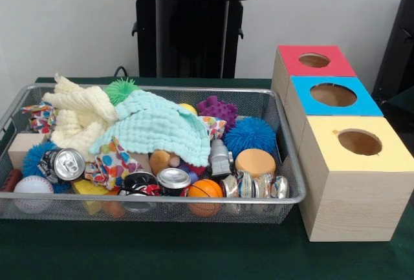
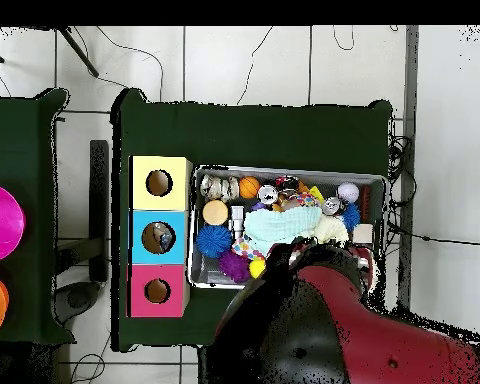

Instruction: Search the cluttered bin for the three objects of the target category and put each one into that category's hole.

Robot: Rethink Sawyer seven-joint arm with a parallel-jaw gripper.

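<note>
Item: wire bin (image 1: 284,197) on my desk (image 1: 149,254), packed with cans, balls and cloths; target three unpicked, as I judge. Item: red (image 1: 315,60), blue (image 1: 333,94), yellow (image 1: 359,142) holes beside it. Claw: out of sight, so I cannot tell its grip

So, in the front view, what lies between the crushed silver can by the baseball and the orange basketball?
In the front view, a dark can and a silver-topped can lie between the crushed silver can and the orange basketball.
</note>
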